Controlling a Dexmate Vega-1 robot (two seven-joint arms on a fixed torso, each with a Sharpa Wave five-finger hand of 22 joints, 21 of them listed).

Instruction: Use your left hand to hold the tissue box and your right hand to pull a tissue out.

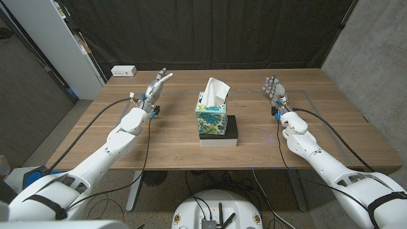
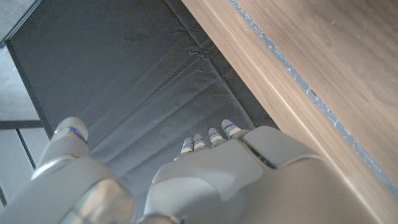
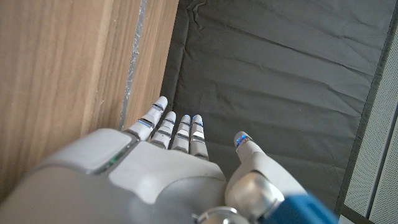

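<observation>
No legible text or labels.

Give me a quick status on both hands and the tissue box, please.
Left hand open, right hand open. Tissue box untouched, tissue sticking up. Path clear.

The tissue box [image 1: 211,116] stands near the middle of the table [image 1: 331,137], set on top of a flat block [image 1: 219,135] that juts out to its right and toward the near edge. A tissue [image 1: 215,91] sticks up out of the top of the box. The left robot hand [image 1: 155,88] is well to the left of the box and a little farther back, its fingers apart and reaching toward the far edge. The right robot hand [image 1: 275,90] is well to the right of the box, at about the same depth, fingers likewise pointing to the far edge. At the table's far left corner, a small power strip [image 1: 123,71] lies on the table top, and a curtain [image 1: 210,32] hangs behind the table.
</observation>
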